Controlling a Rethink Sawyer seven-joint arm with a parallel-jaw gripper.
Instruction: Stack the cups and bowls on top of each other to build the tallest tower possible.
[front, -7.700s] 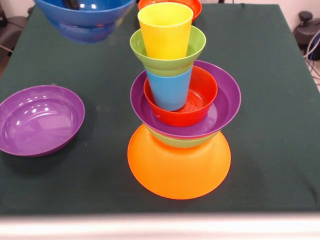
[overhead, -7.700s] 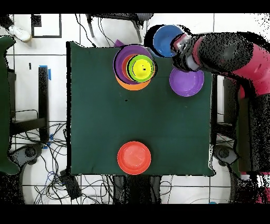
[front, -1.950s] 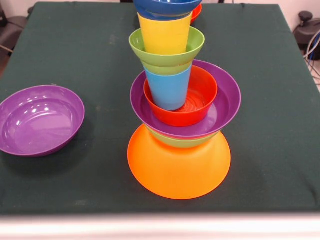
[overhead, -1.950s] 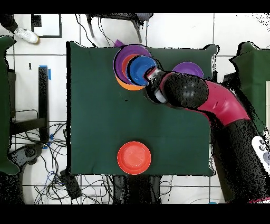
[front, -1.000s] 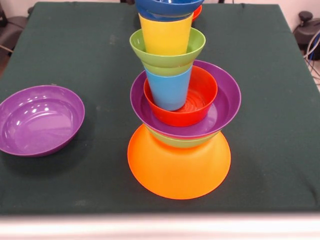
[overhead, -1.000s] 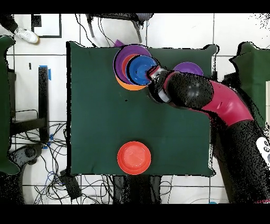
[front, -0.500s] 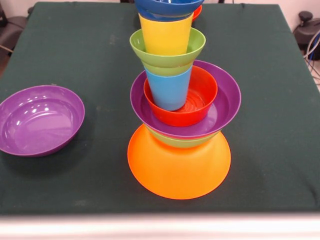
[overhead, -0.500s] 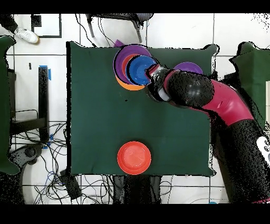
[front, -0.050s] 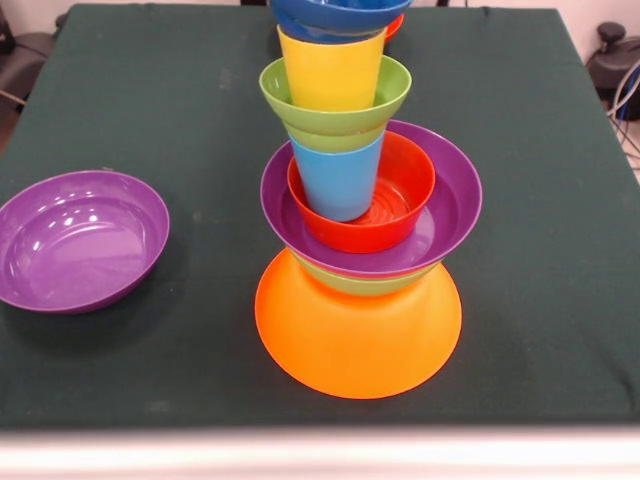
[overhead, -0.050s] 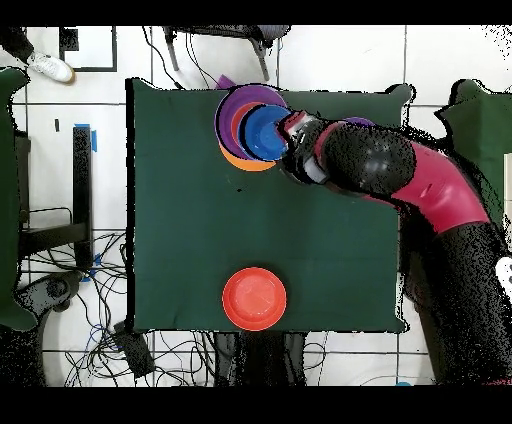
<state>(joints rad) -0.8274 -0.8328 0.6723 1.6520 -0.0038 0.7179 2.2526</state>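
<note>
Tower (front, -0.050s: 358, 250) near the desk's (front, -0.050s: 120, 110) front edge: upturned orange bowl (front, -0.050s: 357, 335) as base, then green, purple (front, -0.050s: 440, 215) and red-orange bowls (front, -0.050s: 400, 195), light blue cup (front, -0.050s: 338, 180), green bowl (front, -0.050s: 335, 115), yellow cup (front, -0.050s: 331, 70), small dark blue bowl (front, -0.050s: 340, 15) on top. Second purple bowl (front, -0.050s: 78, 238) well apart at one side, another red-orange bowl (overhead, -0.050s: 254, 298) far across the desk. End effector (overhead, -0.050s: 296, 140) just beside the blue bowl's rim in the overhead view; opening cannot be told.
</note>
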